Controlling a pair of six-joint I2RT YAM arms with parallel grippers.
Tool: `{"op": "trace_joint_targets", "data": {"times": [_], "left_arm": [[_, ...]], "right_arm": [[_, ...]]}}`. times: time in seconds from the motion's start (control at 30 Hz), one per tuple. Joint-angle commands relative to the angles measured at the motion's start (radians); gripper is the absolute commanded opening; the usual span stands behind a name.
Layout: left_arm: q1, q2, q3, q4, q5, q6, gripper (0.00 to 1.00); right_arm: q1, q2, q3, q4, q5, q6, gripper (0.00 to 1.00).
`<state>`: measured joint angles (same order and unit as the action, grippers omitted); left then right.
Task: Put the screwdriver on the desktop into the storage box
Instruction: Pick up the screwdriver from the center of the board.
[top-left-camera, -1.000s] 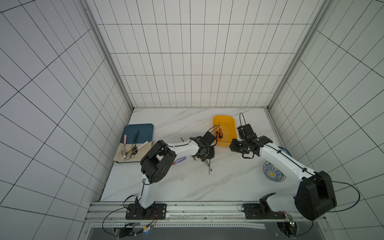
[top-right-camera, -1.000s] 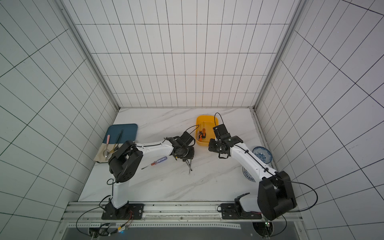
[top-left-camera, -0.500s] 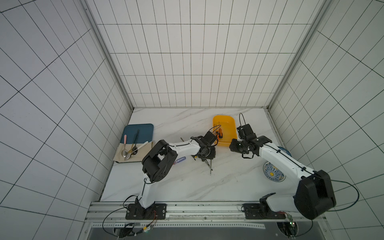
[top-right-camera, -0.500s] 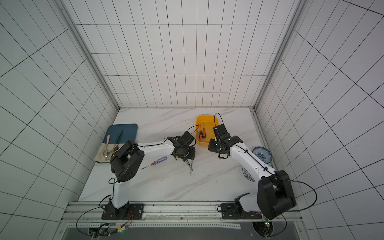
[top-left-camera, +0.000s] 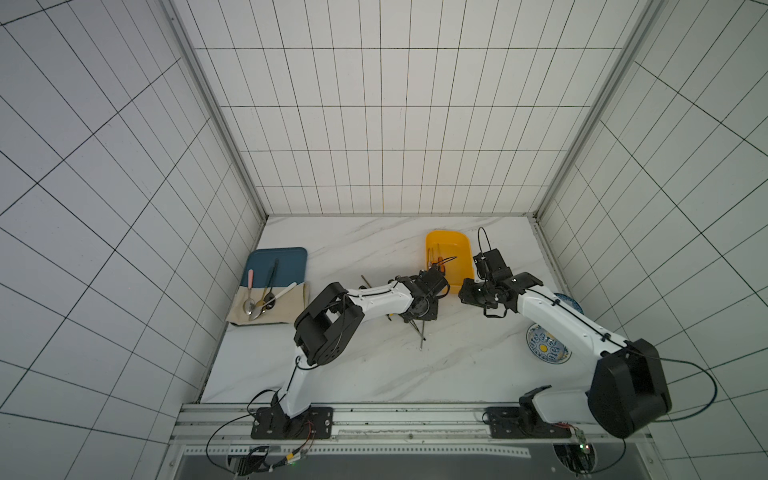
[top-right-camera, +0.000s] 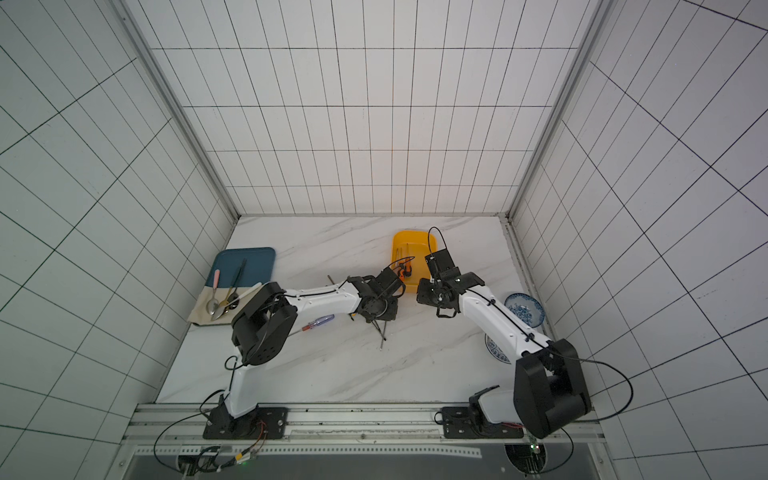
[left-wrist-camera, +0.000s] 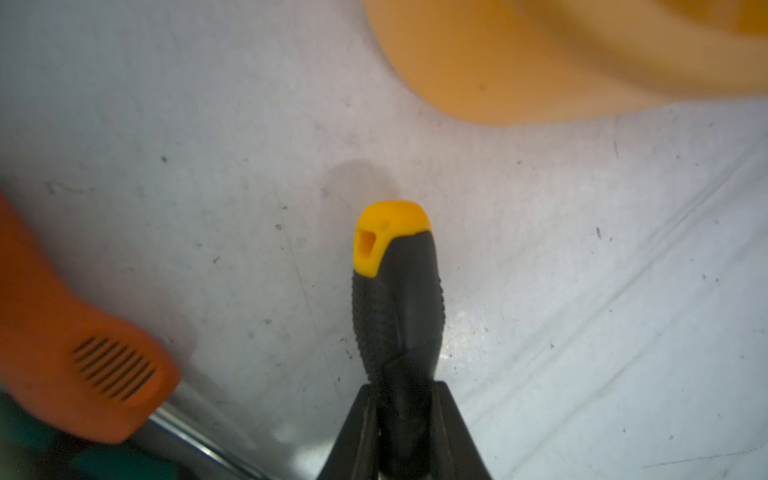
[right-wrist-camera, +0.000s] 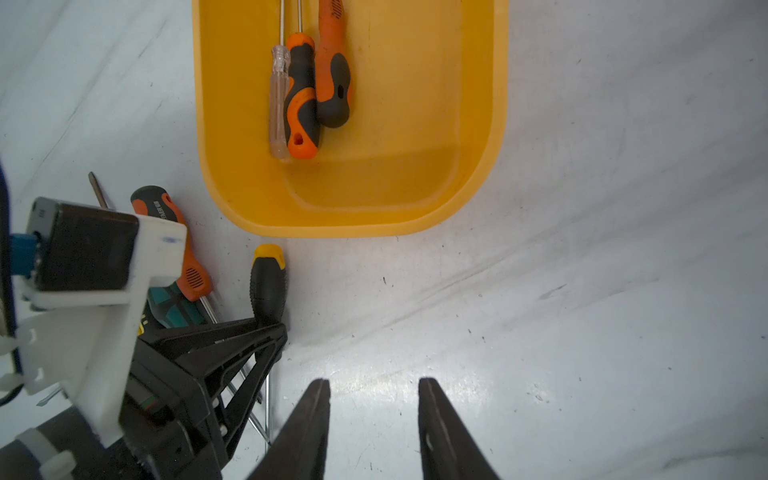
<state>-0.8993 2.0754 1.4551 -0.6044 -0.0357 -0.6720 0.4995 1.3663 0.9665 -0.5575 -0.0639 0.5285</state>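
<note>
A white-tiled enclosure is surrounding the marble-look tabletop (top-left-camera: 374, 365) on three sides. The yellow storage box (right-wrist-camera: 415, 124) is sitting towards the back wall.

**Progress**
- Three screwdrivers (right-wrist-camera: 303, 99) are already lying inside the storage box, packed together along one long wall.
- The left gripper (left-wrist-camera: 402, 395) is clenching the neck of a black-and-yellow screwdriver (left-wrist-camera: 397, 299). Its yellow cap is pointing at the near end wall of the storage box and lying just outside it. The handle is still down at tabletop level, not raised clear of it.
- The right gripper (right-wrist-camera: 374, 382) is hanging empty beside it, with its jaws standing apart.
- Several tools are waiting on the tabletop:
  - an orange-handled screwdriver (right-wrist-camera: 187, 257) and a green-handled one (right-wrist-camera: 174, 305), both just beside the left gripper with their shafts crossing under it;
  - a purple-handled one (top-right-camera: 318, 322) further back along the left arm.
- The task therefore appears partly complete, with one transfer in hand and at least three to follow.

**Clearance**
- The held handle probably needs lifting over the low rounded wall of the storage box.
- The half of the storage box away from the stored tools is bare, so that is the likely drop zone.
- The two grippers are working near each other at the end of the storage box, so crowding is a risk there.
- The blue tray (top-left-camera: 282, 262) and the patterned plate (top-left-camera: 546, 345) are lying well apart from this path.
</note>
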Motion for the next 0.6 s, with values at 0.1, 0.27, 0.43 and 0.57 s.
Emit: {"op": "trace_joint_targets", "data": {"times": [0.1, 0.27, 0.43, 0.57], "left_arm": [[-0.003, 0.046, -0.009, -0.06, -0.022, 0.008, 0.06], [0.016, -0.004, -0.031, -0.003, 0.043, 0.005, 0.0], [0.063, -0.083, -0.08, 0.065, 0.124, -0.015, 0.0], [0.082, -0.158, -0.124, 0.108, 0.148, -0.016, 0.0]], "right_arm": [[0.002, 0.009, -0.032, 0.008, 0.018, 0.008, 0.39], [-0.001, 0.008, -0.033, 0.008, 0.018, 0.007, 0.39], [-0.004, 0.01, -0.034, 0.01, 0.015, 0.007, 0.39], [-0.006, 0.015, -0.032, 0.015, 0.008, 0.007, 0.39]]}}
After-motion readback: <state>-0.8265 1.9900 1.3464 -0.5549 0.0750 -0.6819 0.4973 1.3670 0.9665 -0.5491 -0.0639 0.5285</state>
